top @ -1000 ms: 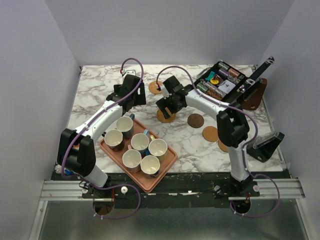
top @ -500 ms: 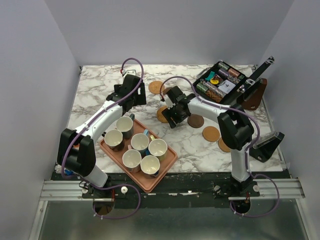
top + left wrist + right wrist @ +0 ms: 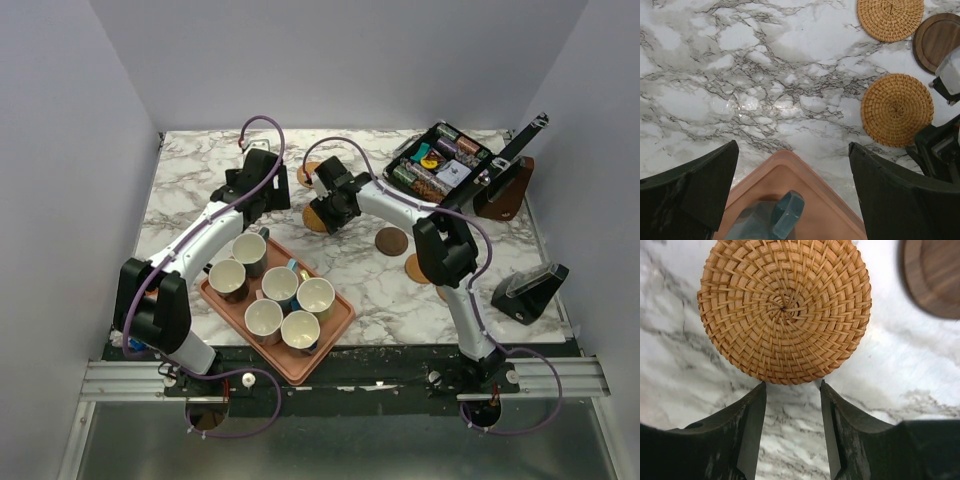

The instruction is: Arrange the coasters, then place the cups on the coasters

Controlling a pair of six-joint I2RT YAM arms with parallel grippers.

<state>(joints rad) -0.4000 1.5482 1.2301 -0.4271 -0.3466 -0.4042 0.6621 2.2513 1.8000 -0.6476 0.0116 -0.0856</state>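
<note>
Several cups (image 3: pixel 281 287) stand on the salmon tray (image 3: pixel 337 330) at the front left. My right gripper (image 3: pixel 326 210) is low over the marble, and its fingertips (image 3: pixel 758 390) meet the near rim of a woven coaster (image 3: pixel 785 310); the jaws are partly narrowed with only marble between them. In the top view that woven coaster (image 3: pixel 314 219) peeks out to the left of the gripper. Another woven coaster (image 3: pixel 309 173) lies behind it. A dark brown coaster (image 3: pixel 390 240) and a tan coaster (image 3: pixel 418 267) lie to the right. My left gripper (image 3: pixel 792 149) hangs open above the tray's far corner (image 3: pixel 790 170), over a grey-blue cup handle (image 3: pixel 786 215).
A black box of small items (image 3: pixel 440 165) sits at the back right, with a brown object (image 3: pixel 505 195) beside it. A black stand (image 3: pixel 527 290) is at the right edge. Grey walls close in the table on three sides.
My right gripper swung back toward the far left and its jaws narrowed. The woven coaster at its tips shifted slightly up and left. The left arm stayed put.
</note>
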